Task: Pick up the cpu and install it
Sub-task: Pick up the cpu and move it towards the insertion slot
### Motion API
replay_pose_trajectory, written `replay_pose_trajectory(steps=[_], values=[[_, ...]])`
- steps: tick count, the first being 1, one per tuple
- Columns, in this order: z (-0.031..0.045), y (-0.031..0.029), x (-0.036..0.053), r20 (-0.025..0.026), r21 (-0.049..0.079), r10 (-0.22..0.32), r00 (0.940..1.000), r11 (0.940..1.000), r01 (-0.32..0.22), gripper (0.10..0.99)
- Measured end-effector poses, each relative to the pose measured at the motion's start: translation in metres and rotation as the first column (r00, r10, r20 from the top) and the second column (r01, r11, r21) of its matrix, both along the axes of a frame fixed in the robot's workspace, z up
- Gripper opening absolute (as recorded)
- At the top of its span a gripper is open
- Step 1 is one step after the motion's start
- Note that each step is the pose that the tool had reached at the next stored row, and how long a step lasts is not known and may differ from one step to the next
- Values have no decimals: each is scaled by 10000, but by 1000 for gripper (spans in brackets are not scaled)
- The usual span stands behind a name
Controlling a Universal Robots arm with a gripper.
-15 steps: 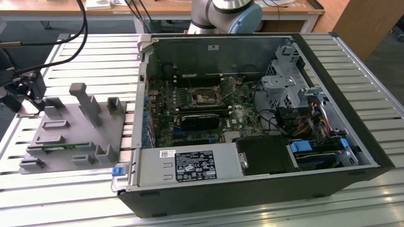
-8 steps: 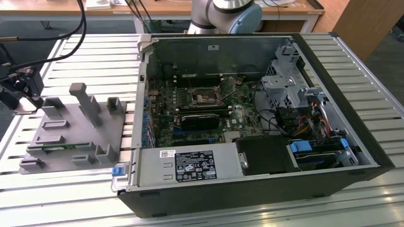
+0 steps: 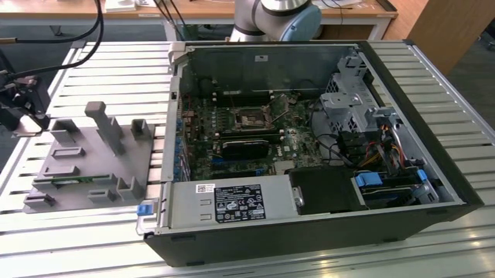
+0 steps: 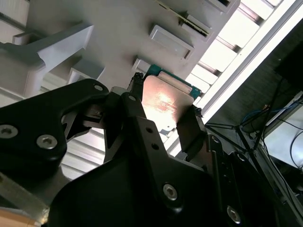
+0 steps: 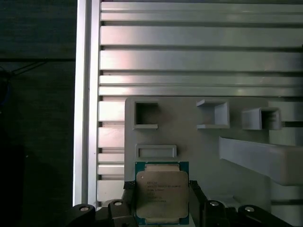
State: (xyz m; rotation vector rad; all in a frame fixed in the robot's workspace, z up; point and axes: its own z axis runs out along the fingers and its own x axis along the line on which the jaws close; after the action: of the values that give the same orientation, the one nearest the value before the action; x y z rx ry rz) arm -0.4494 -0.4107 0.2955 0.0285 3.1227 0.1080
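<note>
The cpu (image 5: 162, 193), a small square chip with a shiny metal top and green rim, sits between my gripper's (image 5: 162, 187) two black fingers (image 5: 195, 194), which press on its opposite edges. The second wrist view also has the cpu (image 4: 163, 106) clamped in the gripper (image 4: 164, 97), above the grey holder (image 4: 118, 28). In the exterior view my gripper (image 3: 27, 120) hangs at the far left, beside the holder's (image 3: 85, 156) left edge. The black-framed motherboard socket (image 3: 251, 120) lies inside the open computer case (image 3: 309, 231), far to the exterior view's right of the gripper.
The grey holder (image 5: 189, 142) has several raised posts and pockets; a green memory stick (image 3: 69, 180) lies in it. The ribbed metal table (image 3: 116, 63) ends just beyond the gripper. Cables (image 3: 85, 40) hang at the back left. The arm's base (image 3: 279, 17) stands behind the case.
</note>
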Motion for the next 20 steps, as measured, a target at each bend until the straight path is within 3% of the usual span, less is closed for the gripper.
replay_pose_trajectory(steps=[20], values=[[227, 4, 0, 0, 0, 0, 10000, 10000, 0, 533]])
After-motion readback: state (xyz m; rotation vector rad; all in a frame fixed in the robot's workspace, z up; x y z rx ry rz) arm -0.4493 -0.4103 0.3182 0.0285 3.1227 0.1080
